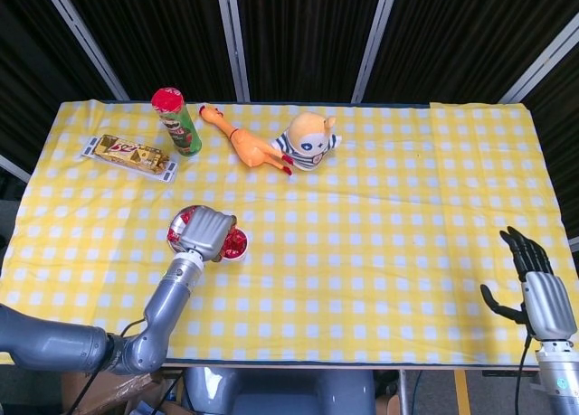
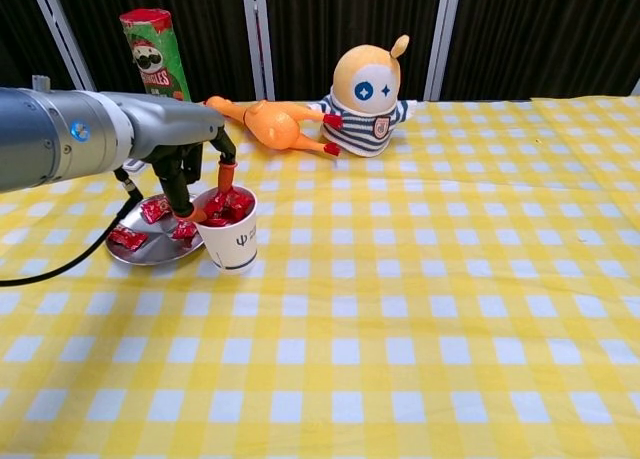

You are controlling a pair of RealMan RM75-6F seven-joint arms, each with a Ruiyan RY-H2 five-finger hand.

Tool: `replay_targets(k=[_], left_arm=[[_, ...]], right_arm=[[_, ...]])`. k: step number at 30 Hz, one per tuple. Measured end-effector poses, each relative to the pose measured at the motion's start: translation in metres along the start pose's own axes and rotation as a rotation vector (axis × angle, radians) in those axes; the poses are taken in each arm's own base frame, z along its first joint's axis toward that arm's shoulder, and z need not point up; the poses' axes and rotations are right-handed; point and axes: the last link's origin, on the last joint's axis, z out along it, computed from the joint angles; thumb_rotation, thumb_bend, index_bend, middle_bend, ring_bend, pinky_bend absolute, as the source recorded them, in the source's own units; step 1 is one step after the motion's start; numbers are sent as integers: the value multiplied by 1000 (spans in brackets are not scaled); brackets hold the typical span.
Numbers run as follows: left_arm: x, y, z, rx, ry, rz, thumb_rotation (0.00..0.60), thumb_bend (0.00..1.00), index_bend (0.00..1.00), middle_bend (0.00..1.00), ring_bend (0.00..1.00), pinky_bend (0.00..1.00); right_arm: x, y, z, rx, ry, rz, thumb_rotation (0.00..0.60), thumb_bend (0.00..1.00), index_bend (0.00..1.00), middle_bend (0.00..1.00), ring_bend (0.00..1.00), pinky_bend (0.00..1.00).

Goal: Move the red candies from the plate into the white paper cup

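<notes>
Left hand: the left hand [image 2: 195,174] hangs over the plate and the near rim of the cup, fingers pointing down and apart; one fingertip [image 2: 226,169] sits at the cup's mouth among the candies, another [image 2: 186,214] is at the rim on the cup's 9 o'clock side; whether a candy is pinched between them I cannot tell
Right hand: the right hand [image 1: 540,293] is raised off the table's 4 o'clock corner, well apart from everything, fingers spread and holding nothing
White paper cup: the white paper cup [image 2: 233,241] stands upright on the table, touching the plate at the plate's 3 o'clock edge, filled with red candies [image 2: 232,205] up to about its rim
Plate: the round metal plate [image 2: 140,254] lies at the cup's 9 o'clock; a few red candies on the plate [image 2: 125,239] lie loose in it, partly under the hand
Table: the table [image 2: 420,309] wears a yellow and white checked cloth
Back row: a crisp tube [image 2: 155,54] stands upright at 11 o'clock from the cup, a rubber chicken [image 2: 270,124] lies on its side at 12 o'clock, and a striped plush doll [image 2: 368,99] sits at 1 o'clock, touching the chicken's feet
Far left: a boxed snack bar [image 1: 128,156] lies flat at 9 o'clock of the crisp tube in the head view
</notes>
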Motion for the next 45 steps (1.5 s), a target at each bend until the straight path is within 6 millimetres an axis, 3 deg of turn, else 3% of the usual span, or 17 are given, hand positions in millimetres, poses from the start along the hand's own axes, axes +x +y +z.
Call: replay_targets(k=[17, 23, 31, 34, 36, 39, 41, 45], left_arm=[[28, -17, -10, -9, 140, -87, 600, 294, 319, 901, 992, 952], [27, -36, -15, 36, 139, -85, 600, 293, 350, 904, 992, 952], [8, -66, -15, 128, 85, -53, 600, 293, 353, 871, 949, 928], [1, -72, -19, 140, 89, -49, 600, 285, 301, 667, 757, 777], [-4, -76, -24, 149, 107, -54, 600, 259, 193, 404, 514, 572], [-10, -82, -38, 158, 149, -71, 600, 198, 33, 112, 203, 297], [-14, -87, -49, 160, 178, -77, 600, 167, 0, 20, 70, 159], [-28, -106, -89, 173, 242, -84, 600, 151, 0, 0, 0, 20]], right_arm=[[-2, -2, 0, 4, -3, -3, 600, 409, 0, 0, 0, 0], [0, 0, -2, -3, 3, -5, 600, 408, 0, 0, 0, 0], [1, 2, -5, -11, 3, -12, 600, 409, 0, 0, 0, 0], [1, 2, -5, -11, 2, -15, 600, 408, 0, 0, 0, 0], [1, 2, -4, -11, -1, -16, 600, 408, 0, 0, 0, 0], [0, 2, -4, -8, -7, -22, 600, 409, 0, 0, 0, 0], [0, 2, -4, -6, -11, -29, 600, 408, 0, 0, 0, 0], [-2, 2, -5, -5, -18, -52, 600, 408, 0, 0, 0, 0]])
